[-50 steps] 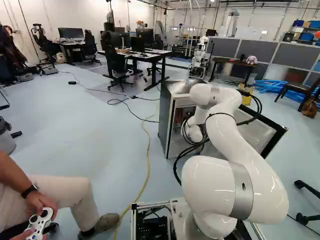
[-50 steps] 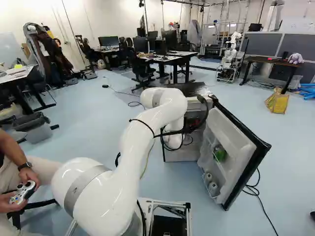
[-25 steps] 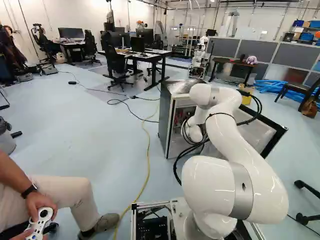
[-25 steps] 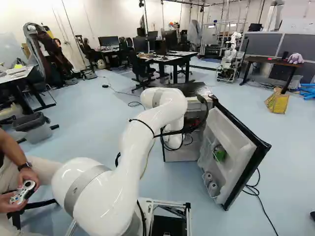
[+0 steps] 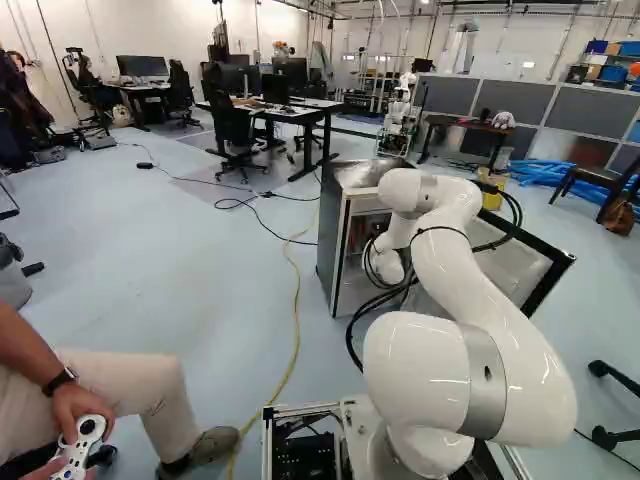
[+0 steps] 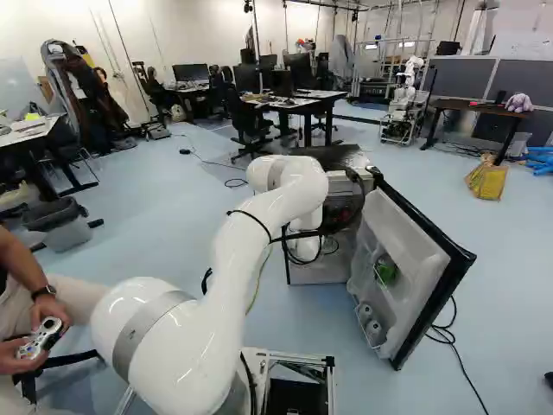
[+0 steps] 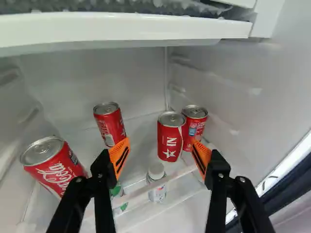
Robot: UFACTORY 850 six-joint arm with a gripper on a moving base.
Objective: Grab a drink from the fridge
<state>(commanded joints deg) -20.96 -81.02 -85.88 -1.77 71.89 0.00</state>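
Shows no visible shift of arm (image 5: 490,285) from earlier frames. Holds gripper (image 7: 161,144) in open fridge (image 5: 331,240), fingers apart. Has first red can (image 7: 56,167) to one side, second red can (image 7: 170,138) ahead between fingers, third red can (image 7: 195,124) just behind.

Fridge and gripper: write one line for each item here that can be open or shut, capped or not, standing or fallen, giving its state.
Fridge door: open.
Gripper: open, nothing between its pads.
Four red cans: standing.
White-capped bottle: capped.
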